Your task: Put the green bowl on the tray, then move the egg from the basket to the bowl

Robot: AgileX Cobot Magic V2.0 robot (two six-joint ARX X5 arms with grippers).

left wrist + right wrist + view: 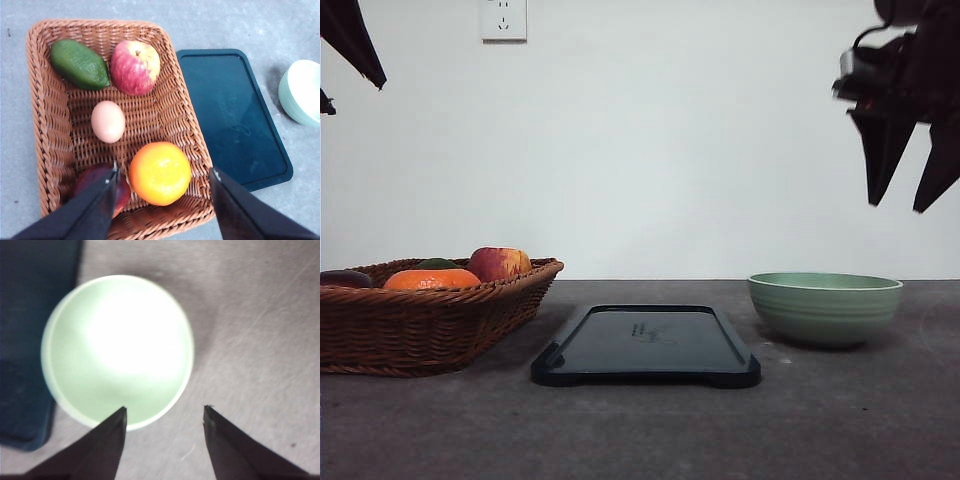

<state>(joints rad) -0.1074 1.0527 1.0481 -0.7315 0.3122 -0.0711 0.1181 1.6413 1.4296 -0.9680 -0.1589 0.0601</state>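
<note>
While the pale sage-green round ceramic bowl [825,308] sits upright on the grey table, just beside the flat dark blue-black rectangular plastic tray [646,345] and not on it, neither of the 2 steps looks done. The tray is bare, and the small reddish-brown oval egg [108,121] lies in the wide shallow brown woven wicker basket [50,125], roughly mid-basket, apart from the red-yellow apple [135,67], the green avocado [79,64], the orange [160,173] and a dark red fruit [95,182].

The egg lies on its side; its long axis runs roughly along the basket's longer dimension, narrower end toward the apple and avocado as best I can judge. The bowl opens straight up.

The right gripper [905,175] hangs high above the bowl with its jaws spread and nothing between them. The left gripper [165,195] hovers over the basket, likewise spread wide and holding nothing.

Left to do, I judge: lift the bowl onto the tray, then carry the egg across into it.
</note>
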